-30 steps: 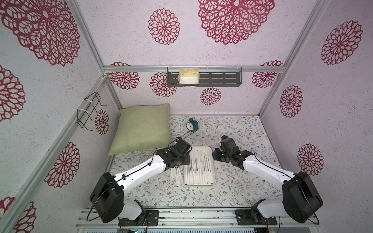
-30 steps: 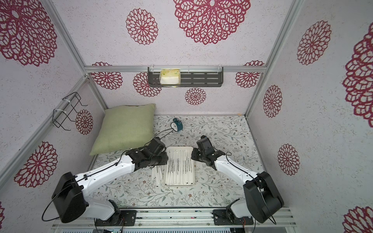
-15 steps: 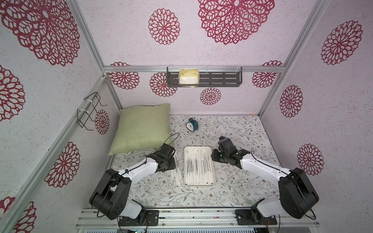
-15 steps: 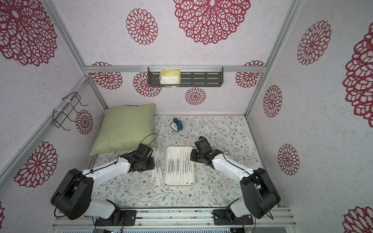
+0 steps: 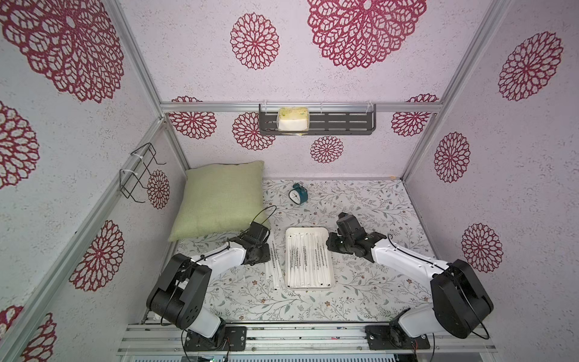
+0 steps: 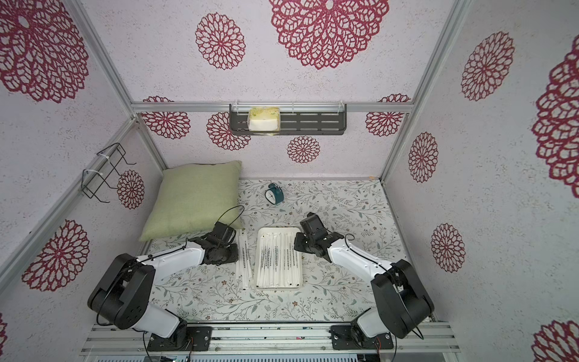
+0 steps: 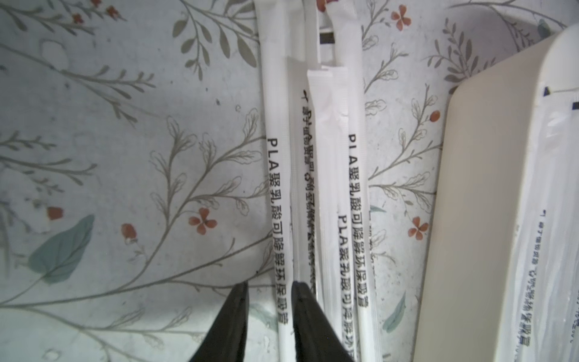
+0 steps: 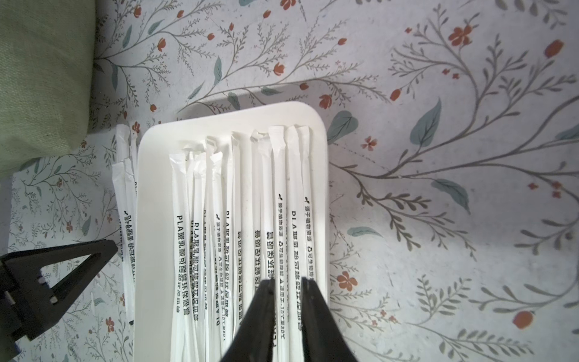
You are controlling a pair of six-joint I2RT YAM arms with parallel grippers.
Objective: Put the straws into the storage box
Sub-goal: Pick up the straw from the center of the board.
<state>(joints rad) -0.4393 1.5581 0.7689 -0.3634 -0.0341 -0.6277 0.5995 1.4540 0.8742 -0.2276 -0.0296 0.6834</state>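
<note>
the straws (image 8: pixel 238 219) are long, thin and white, each sealed in a flat paper sleeve with crimped ends and one line of small black print down its length. some show a black tip at the near end in both top views.

most of them lie side by side, lengthwise, in the box (image 5: pixel 307 229). it is a shallow white tray with rounded corners and a low rim, sitting in the middle of the flowered tabletop (image 5: pixel 360 282). they nearly fill it, and a few overlap or sit slightly askew.

a few loose straws (image 7: pixel 313 156) lie bunched on the tabletop just beside the box's left wall, parallel to it.

the left gripper (image 7: pixel 269 286) is down at this bunch with its jaws narrow, astride the straw farthest from the box. one finger touches it and the other stands a little off.

the right gripper (image 8: pixel 288 282) is over the box's right edge, jaws narrow, with a straw showing in the gap. i cannot tell whether it is pinched.
</note>
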